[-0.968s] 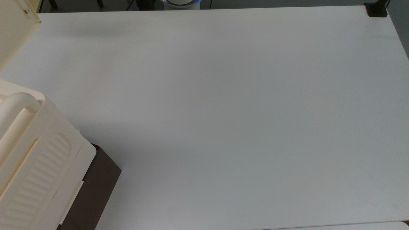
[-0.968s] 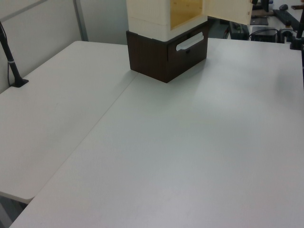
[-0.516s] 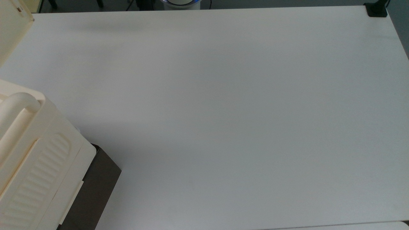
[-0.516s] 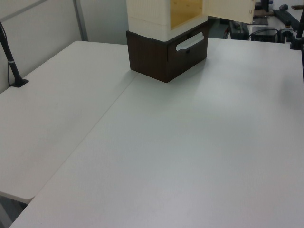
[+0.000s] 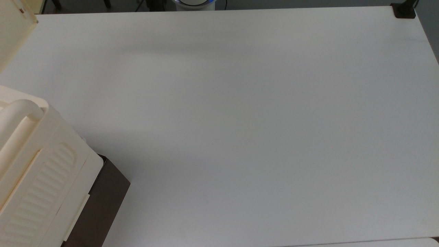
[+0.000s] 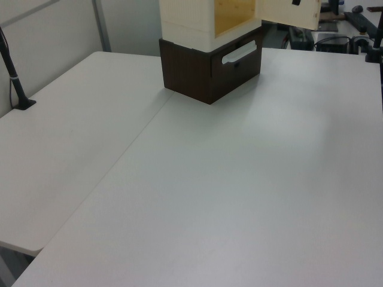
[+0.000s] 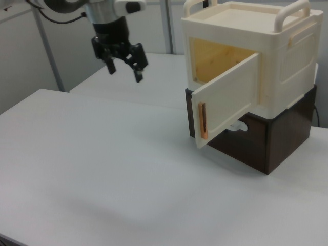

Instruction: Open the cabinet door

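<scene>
The cream cabinet (image 7: 287, 56) stands on a dark brown box (image 7: 279, 141). Its cabinet door (image 7: 228, 100) hangs swung outward, with a copper handle (image 7: 202, 120) on its free edge and the yellowish inside showing behind it. The door's corner (image 5: 13, 31) pokes in at the top view's upper left, and the door (image 6: 287, 12) is cut by the left view's top edge. My gripper (image 7: 124, 72) hangs open in the air, well off to the right view's left of the door, holding nothing.
The white table (image 5: 240, 120) spreads wide and bare in front of the cabinet. The brown box (image 6: 191, 69) carries a white drawer handle (image 6: 239, 52). A black clamp (image 5: 404, 12) sits at the top view's far right corner, and a black post (image 6: 15, 84) stands at the left view's left.
The door's corner has moved slightly toward the top view's left since a second ago. A soft shadow on the table has drifted toward the top view's right.
</scene>
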{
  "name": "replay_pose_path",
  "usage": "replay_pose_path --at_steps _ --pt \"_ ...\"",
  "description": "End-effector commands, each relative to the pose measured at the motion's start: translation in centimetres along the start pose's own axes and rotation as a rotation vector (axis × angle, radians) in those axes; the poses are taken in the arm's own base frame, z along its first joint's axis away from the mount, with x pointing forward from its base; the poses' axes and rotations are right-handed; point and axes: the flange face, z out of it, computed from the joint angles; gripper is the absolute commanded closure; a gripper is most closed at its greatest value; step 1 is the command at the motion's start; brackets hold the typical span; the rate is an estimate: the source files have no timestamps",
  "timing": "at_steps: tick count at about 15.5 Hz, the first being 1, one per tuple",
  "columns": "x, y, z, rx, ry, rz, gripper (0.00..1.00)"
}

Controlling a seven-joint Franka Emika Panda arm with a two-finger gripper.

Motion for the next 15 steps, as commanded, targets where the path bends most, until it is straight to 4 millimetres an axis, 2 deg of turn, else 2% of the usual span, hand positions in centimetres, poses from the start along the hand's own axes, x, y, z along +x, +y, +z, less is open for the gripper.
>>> replay_pose_path --at_steps 1,3,5,9,15 --pt "0.3 -4.9 1.5 0.01 -0.037 -0.011 0.0" --pt "0.5 -6.7 2.2 0.016 -0.049 -0.03 0.0" --pt "0.6 -7.3 2.9 0.017 -0.059 -0.049 0.0" --pt "2.1 -7.1 3.8 0.001 0.003 -0.051 0.0" --pt "1.6 -6.7 4.5 -0.032 -0.058 -0.148 0.0"
